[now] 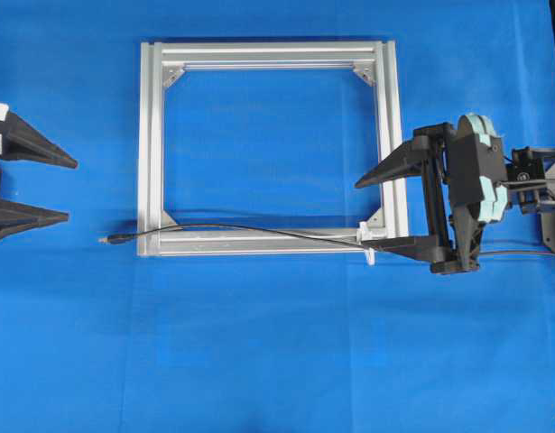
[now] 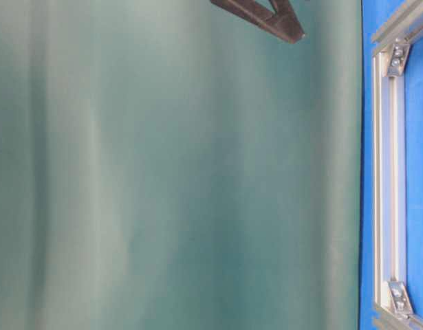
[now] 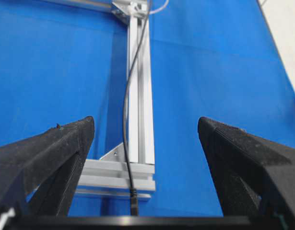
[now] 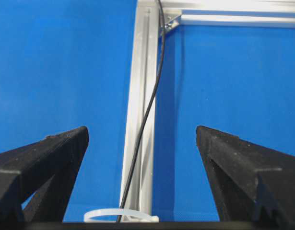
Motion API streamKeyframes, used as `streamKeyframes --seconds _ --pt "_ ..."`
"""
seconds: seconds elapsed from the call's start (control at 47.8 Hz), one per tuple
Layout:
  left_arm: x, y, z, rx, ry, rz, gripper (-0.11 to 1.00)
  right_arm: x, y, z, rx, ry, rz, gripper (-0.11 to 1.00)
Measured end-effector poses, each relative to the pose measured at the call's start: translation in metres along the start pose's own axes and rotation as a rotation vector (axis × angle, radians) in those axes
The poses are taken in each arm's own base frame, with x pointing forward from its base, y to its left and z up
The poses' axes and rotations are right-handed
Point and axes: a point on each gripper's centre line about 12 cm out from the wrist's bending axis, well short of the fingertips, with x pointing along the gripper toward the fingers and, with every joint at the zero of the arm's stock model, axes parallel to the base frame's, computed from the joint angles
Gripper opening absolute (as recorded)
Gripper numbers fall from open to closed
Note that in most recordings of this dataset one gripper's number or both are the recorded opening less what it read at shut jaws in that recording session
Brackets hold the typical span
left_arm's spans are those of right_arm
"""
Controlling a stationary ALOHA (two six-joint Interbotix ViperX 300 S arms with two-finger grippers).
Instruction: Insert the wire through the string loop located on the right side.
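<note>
No writing or brand can be read anywhere. The wire lies along the frame's 6 o'clock bar, plug at 9 o'clock. The loop sits at 5 o'clock. Left pincer and right pincer both stand apart, holding nothing.

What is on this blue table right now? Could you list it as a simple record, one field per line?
Surface: blue cloth
Frame: square silver aluminium frame lying flat
Wire: thin black wire lying along the frame's near bar, plug tip just past the frame's left corner
String loop: small white loop at the frame's right corner; the wire appears to run through it
Left gripper: open, holding nothing, left of the frame
Right gripper: open, holding nothing, over the frame's right side
</note>
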Motion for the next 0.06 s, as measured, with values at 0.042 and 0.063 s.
streamKeyframes --seconds 0.042,0.063 --pt "-0.0002 -0.0001 0.0002 0.002 -0.001 0.000 0.84 0.0000 0.0000 0.0000 0.000 0.000 0.000 0.90" --pt "-0.0002 -0.0002 0.0008 0.002 -0.003 -0.001 0.84 0.0000 0.0000 0.0000 0.000 0.000 0.000 0.90"
